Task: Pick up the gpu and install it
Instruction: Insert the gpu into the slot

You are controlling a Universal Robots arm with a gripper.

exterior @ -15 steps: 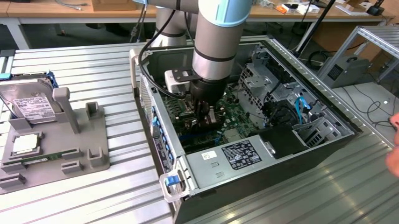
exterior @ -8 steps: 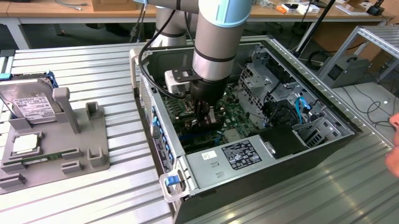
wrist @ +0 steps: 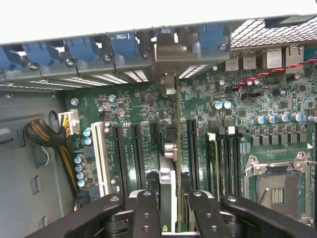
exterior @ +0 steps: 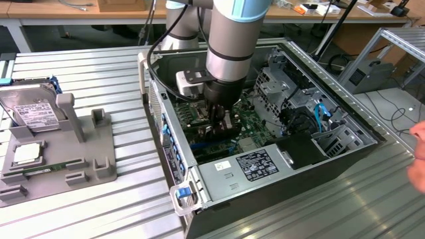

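The gpu (wrist: 168, 171) is seen edge-on in the wrist view, a thin card standing upright on the green motherboard (wrist: 143, 99) among its long slots. The card's silvery bracket (wrist: 166, 57) meets the case's rear wall under the blue latches (wrist: 124, 44). My gripper (wrist: 168, 201) is shut on the card, one black finger (wrist: 146, 210) on each side. In the exterior view the gripper (exterior: 219, 124) reaches straight down into the open computer case (exterior: 352, 144), with the gpu (exterior: 223, 132) dark beneath it over the motherboard (exterior: 259, 127).
A grey fixture (exterior: 86, 159) on the exterior view's left holds a hard drive (exterior: 30, 112) and a square chip (exterior: 27, 154). Inside the case are the power supply (exterior: 256, 167), drive cages (exterior: 279, 84), an empty CPU socket (wrist: 277, 188) and a cable bundle (wrist: 49, 136). A hand (exterior: 418, 159) shows at the right edge.
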